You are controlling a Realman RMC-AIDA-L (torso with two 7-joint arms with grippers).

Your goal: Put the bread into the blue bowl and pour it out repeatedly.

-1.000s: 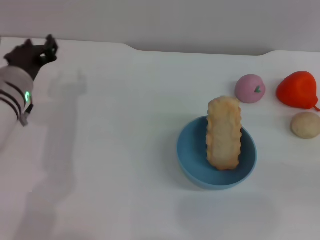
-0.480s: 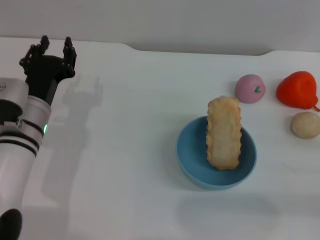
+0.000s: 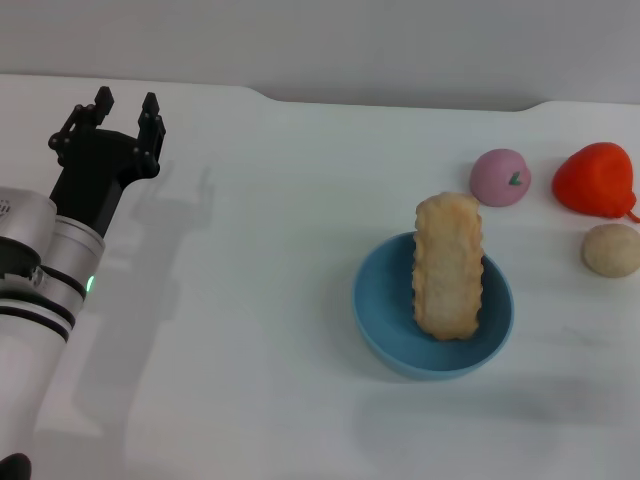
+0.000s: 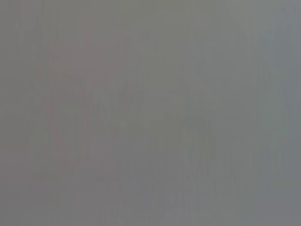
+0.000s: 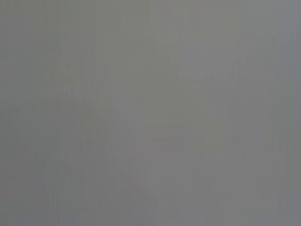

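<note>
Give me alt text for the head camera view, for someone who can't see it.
A ridged orange-tan toy bread loaf leans in a round light-blue plastic bowl on a white table. The black left gripper, open, hovers far to the left; a pink ball, red fruit and beige ball sit right.

The work surface is a white table (image 3: 280,250) with a matte, even finish. Its far edge runs across the upper part of the head view and has a shallow recessed notch along the middle. Behind the table stands a plain grey wall (image 3: 350,45). Soft shadows fall on the tabletop. Both wrist views show only uniform grey.
</note>
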